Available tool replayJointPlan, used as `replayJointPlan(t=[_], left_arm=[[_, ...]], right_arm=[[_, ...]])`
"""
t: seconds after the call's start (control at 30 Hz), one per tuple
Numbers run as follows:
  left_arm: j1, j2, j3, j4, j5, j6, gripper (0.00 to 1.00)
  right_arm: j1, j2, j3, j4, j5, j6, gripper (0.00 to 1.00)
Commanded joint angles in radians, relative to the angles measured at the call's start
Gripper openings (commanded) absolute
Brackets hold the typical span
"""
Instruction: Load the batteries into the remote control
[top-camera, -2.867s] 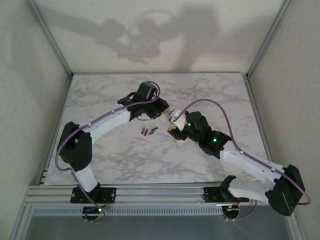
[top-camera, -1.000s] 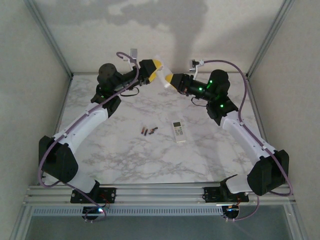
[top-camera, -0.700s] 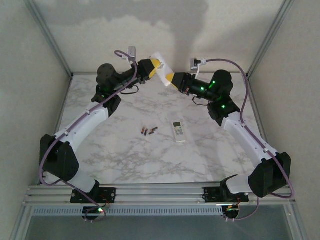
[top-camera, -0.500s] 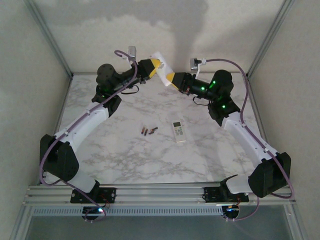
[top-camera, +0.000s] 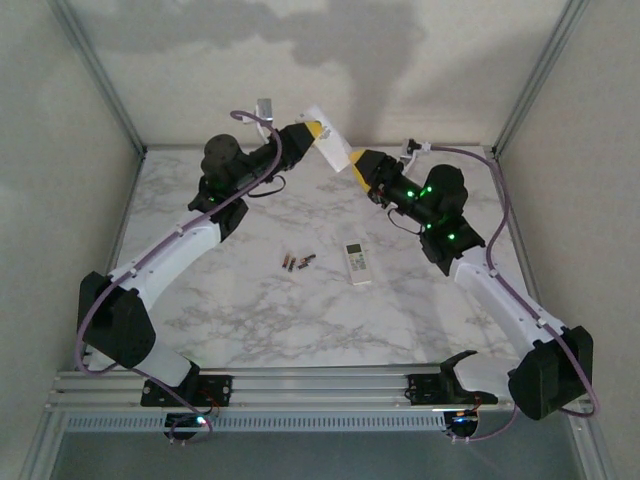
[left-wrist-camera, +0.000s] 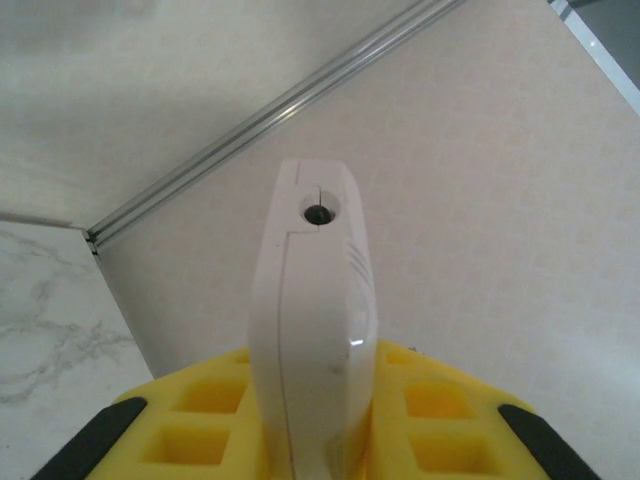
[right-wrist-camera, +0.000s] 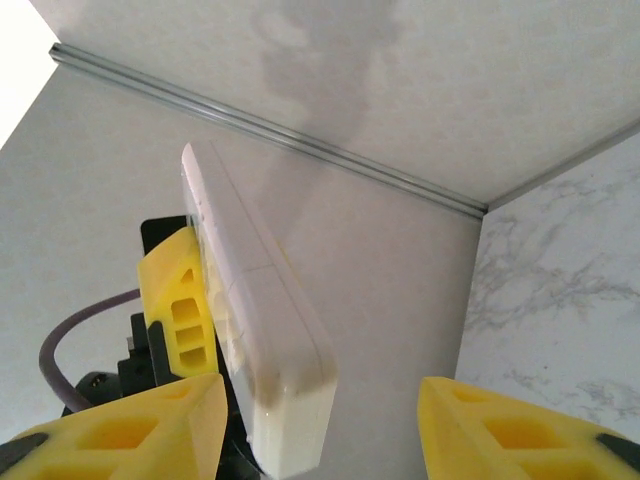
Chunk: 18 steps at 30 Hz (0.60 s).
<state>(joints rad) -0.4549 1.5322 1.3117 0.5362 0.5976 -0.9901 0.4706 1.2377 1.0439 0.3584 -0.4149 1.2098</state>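
White casing sits clamped in the left jaws at the far side, so the right jaws, apart beside it, should move back in and close on it before reaching for the batteries just left of the remote control on the worktop.

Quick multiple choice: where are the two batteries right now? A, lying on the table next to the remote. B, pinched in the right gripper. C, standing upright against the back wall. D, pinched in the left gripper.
A: the batteries lie on the table just left of the remote control, while the left gripper is shut on a white plastic piece and the right gripper is open.
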Motion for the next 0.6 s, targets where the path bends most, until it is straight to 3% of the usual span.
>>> replayJointPlan(t=[0.0, 0.17, 0.4, 0.57], left_arm=[[-0.016, -0.017, -0.004, 0.042, -0.031, 0.038, 0.0], [-0.022, -0.015, -0.009, 0.032, -0.036, 0.044, 0.0], [-0.027, -0.019, -0.01, 0.044, -0.027, 0.04, 0.0], [-0.028, -0.014, -0.017, 0.07, -0.012, 0.004, 0.0]], right_arm=[[0.024, 0.032, 0.02, 0.093, 0.026, 0.039, 0.54], [0.038, 0.076, 0.053, 0.099, 0.021, 0.041, 0.53], [0.046, 0.105, 0.058, 0.083, 0.024, 0.036, 0.43], [0.05, 0.122, 0.065, 0.112, 0.016, 0.039, 0.51]])
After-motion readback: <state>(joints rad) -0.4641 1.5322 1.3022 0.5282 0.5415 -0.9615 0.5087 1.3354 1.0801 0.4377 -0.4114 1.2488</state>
